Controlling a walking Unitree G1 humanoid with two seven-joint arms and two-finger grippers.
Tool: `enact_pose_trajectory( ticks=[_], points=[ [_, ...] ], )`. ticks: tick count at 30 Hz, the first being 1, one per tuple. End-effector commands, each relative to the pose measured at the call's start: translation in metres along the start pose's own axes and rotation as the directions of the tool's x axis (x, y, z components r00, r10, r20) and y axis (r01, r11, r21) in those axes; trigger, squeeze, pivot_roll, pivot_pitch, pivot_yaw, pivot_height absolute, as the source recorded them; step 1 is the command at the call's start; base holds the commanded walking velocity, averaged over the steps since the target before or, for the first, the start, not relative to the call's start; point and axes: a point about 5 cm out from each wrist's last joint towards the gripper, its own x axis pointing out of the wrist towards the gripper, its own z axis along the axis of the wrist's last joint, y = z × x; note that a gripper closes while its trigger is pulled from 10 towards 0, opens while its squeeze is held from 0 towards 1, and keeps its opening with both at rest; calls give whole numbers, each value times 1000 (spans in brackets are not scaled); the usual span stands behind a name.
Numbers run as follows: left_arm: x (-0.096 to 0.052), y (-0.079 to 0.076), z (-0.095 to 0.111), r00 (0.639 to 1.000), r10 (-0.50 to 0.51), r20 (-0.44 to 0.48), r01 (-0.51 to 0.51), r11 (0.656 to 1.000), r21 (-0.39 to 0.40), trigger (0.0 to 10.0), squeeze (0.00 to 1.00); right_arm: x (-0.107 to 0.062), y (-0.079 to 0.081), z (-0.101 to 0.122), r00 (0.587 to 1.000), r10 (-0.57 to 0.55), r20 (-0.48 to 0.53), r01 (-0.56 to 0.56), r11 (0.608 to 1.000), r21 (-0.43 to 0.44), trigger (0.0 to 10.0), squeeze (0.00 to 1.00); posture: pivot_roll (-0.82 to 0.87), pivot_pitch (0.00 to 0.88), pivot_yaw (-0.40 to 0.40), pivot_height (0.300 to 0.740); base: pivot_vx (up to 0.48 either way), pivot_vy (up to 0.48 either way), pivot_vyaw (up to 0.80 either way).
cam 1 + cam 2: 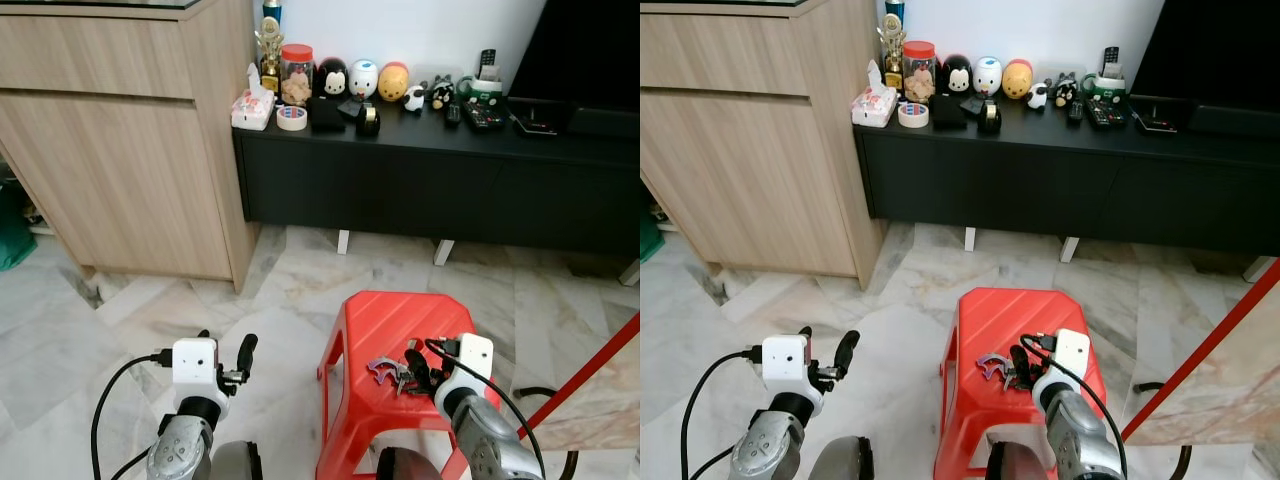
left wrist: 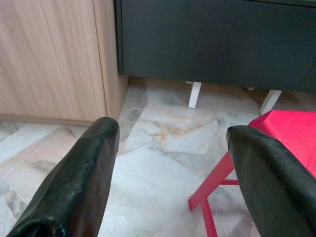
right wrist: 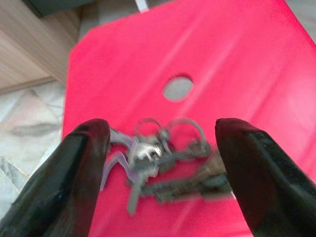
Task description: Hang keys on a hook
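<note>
A bunch of keys with metal rings and a purple piece lies on top of a red plastic stool, near its front edge. My right gripper hovers just above the bunch and is open. In the right wrist view the keys lie between its two black fingers, below the stool's round hole. Over the floor to the stool's left, my left gripper is held up and open, with nothing between its fingers.
A light wooden cabinet stands at the left. Behind the stool, a low black console carries toys, a jar, tape and remotes, with a dark screen at the far right. A red bar slants beside the stool. Marble floor lies around.
</note>
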Motion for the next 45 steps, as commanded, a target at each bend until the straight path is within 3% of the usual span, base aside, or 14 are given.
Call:
enact_pose_trajectory(
  ticks=[1,9,14,28,40,45],
  points=[
    [0,-4,-4,1000,-15,-26,15,1000,0,10000,0,-4,-1,6,1000,-5,12,5,1000,27,10000,0,91,0,-93,603,0,0,0],
    [1,-5,-5,1000,-14,-28,14,1000,0,10000,0,-20,0,1,999,-25,-44,29,995,96,10000,0,80,0,-100,603,0,0,0],
    [3,-6,-4,1000,-15,-23,15,1000,-2,10000,0,-14,2,-13,990,-22,-141,44,986,160,10000,0,84,0,-102,603,0,0,0],
    [6,-5,-3,1000,-11,-18,11,1000,-2,10000,0,6,-6,-15,979,-89,-182,119,980,162,10000,0,84,0,-98,603,0,0,0],
    [4,-3,-3,1000,-4,-17,4,1000,3,10000,0,12,-6,-16,982,-104,-156,135,970,201,10000,0,91,0,-95,603,0,0,0],
    [5,-5,-3,1000,-8,-17,8,1000,3,10000,0,12,-6,-9,994,-77,-78,94,966,242,10000,0,88,0,-94,603,0,0,0]
  ],
)
